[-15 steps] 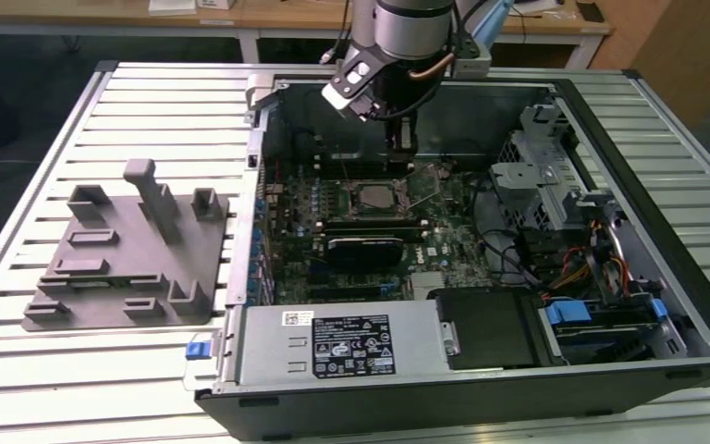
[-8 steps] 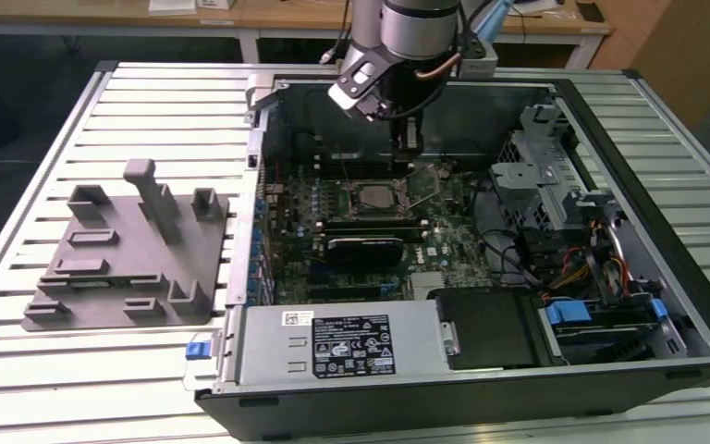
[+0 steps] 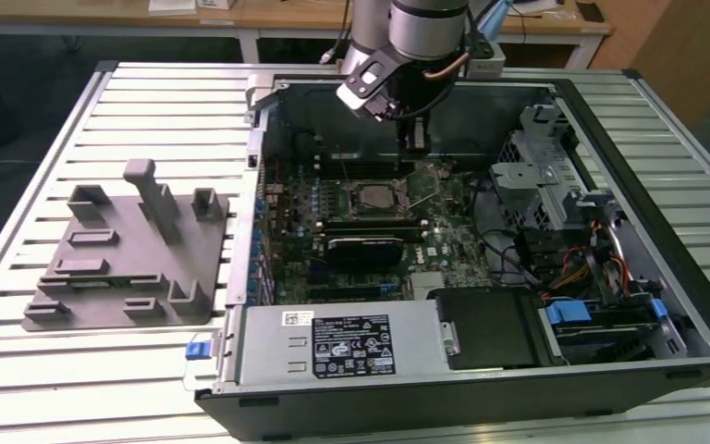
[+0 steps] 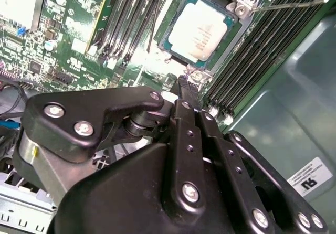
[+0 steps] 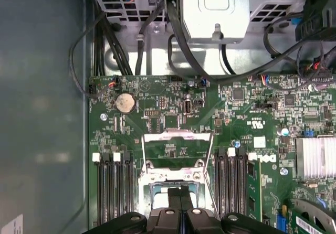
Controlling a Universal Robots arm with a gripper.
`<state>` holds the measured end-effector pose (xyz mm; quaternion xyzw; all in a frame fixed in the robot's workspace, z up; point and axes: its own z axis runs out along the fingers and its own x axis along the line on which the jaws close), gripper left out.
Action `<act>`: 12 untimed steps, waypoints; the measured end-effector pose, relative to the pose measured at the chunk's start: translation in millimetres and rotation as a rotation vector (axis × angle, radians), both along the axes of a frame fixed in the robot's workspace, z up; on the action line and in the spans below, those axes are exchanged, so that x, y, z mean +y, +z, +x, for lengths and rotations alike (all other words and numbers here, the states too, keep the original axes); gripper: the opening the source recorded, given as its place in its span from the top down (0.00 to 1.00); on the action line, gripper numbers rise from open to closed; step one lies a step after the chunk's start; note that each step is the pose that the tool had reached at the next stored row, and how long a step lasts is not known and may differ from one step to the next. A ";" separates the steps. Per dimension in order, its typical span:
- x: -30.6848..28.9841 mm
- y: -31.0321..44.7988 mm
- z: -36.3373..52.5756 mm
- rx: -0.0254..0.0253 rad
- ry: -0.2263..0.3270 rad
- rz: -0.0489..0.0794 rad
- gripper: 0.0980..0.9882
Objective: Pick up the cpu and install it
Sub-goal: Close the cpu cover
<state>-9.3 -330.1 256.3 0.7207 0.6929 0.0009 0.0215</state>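
We see the cpu (image 4: 198, 30) lying in the motherboard socket (image 4: 233, 34), silver top bare. In the exterior view the gripper (image 3: 414, 141) hangs at about one o'clock from that socket, inside the computer case (image 3: 454, 407). Its fingers (image 4: 181, 118) are pressed together and grip nothing.

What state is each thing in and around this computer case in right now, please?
cpu: lying flat in the socket, uncovered.
load plate: flipped open.
socket lever: unlatched and swung clear.
gripper: shut, nothing between its fingers, close to the socket's edge.
computer case: lying on its side with the panel off.
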 end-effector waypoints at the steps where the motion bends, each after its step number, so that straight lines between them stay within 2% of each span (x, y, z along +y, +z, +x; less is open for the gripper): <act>1: 0.0 0.0 1.2 0.0000 0.000 0.000 0.99; 12: 0.0 0.0 15.0 0.0000 0.000 0.000 0.99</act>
